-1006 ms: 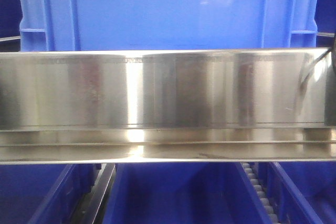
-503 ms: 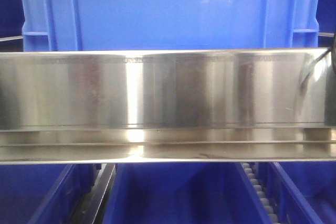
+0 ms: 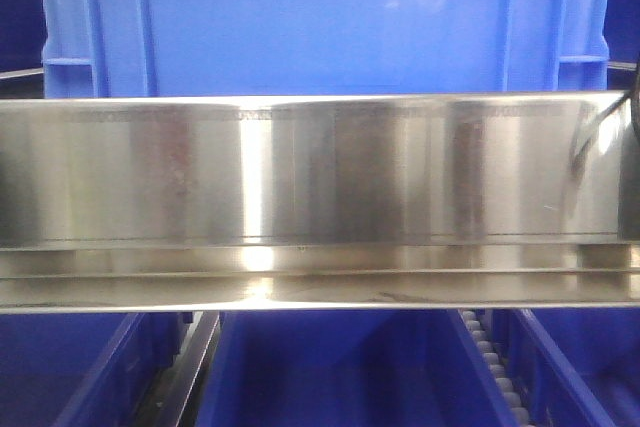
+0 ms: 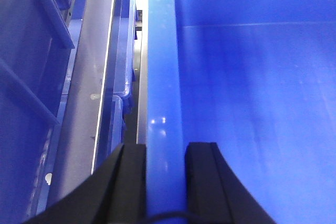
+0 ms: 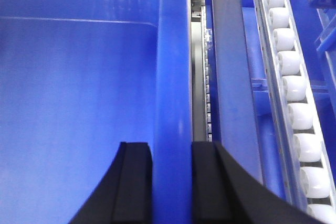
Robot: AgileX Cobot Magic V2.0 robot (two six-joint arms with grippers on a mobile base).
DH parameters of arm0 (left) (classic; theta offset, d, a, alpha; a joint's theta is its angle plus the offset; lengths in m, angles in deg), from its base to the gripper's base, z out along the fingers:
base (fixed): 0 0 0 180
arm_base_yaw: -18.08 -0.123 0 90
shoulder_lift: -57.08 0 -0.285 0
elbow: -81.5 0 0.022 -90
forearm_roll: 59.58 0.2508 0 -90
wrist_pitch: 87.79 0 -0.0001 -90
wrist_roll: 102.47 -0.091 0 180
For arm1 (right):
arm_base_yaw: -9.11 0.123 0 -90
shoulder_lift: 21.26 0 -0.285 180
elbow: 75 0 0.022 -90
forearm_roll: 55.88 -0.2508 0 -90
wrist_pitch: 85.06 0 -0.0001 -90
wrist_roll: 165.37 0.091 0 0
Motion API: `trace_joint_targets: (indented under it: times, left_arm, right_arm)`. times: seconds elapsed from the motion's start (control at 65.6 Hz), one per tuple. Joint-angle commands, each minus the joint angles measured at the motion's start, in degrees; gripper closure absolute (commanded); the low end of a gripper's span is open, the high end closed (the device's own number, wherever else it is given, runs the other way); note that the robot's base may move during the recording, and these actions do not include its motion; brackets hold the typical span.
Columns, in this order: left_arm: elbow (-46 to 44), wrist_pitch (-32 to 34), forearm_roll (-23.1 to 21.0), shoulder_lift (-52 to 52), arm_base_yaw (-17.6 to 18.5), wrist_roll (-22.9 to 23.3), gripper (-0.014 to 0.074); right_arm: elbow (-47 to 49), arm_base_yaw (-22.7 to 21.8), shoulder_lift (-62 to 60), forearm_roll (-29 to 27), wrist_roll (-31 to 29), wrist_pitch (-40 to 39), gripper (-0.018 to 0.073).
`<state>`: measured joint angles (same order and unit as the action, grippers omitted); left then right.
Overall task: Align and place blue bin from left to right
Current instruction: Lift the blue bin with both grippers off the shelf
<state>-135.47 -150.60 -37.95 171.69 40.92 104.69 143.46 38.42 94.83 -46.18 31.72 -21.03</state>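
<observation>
Held: tall bright-blue plastic bin (image 3: 320, 22), upper frame, behind polished steel rail (image 3: 320, 177).
Left end effector (image 4: 165, 182) and right end effector (image 5: 172, 182) each pinch a side rim; walls judged stiff, smooth, slippery, so rims suit gripping.

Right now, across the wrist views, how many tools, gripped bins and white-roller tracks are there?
2 tools: the left tool and the right tool, each shut on a wall rim.
1 blue bin, gripped by both.
1 roller track, with white rollers.
Total: 4.

Blue bin (image 3: 320, 27): smooth glossy plastic; shelf rail (image 3: 320, 177): shiny brushed metal.
</observation>
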Motion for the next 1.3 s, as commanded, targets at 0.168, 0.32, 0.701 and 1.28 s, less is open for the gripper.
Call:
trace_joint_targets:
  times: [0.168, 0.32, 0.701, 1.28]
  left_arm:
    - [-0.16, -0.46, 0.07, 0.33, 0.17, 0.52, 0.0707]
    - [-0.97, -2.43, -0.39, 0.33, 0.17, 0.52, 0.0707]
    - [-10.81, -7.15, -0.65, 0.33, 0.29, 0.52, 0.0707]
    - [-17.99, -7.15, -2.09, -1.64, 1.69, 0.52, 0.0707]
  right_arm:
    - [0.31, -0.20, -0.35, 0.42, -0.67, 0.82, 0.0637]
    - [0.82, -0.20, -0.57, 0.37, -0.57, 1.79, 0.0637]
    - [6.90, -0.20, -2.29, 0.37, 1.59, 4.16, 0.0637]
    - [15.61, 3.75, -3.34, 4.73, 6.19, 5.94, 0.0637]
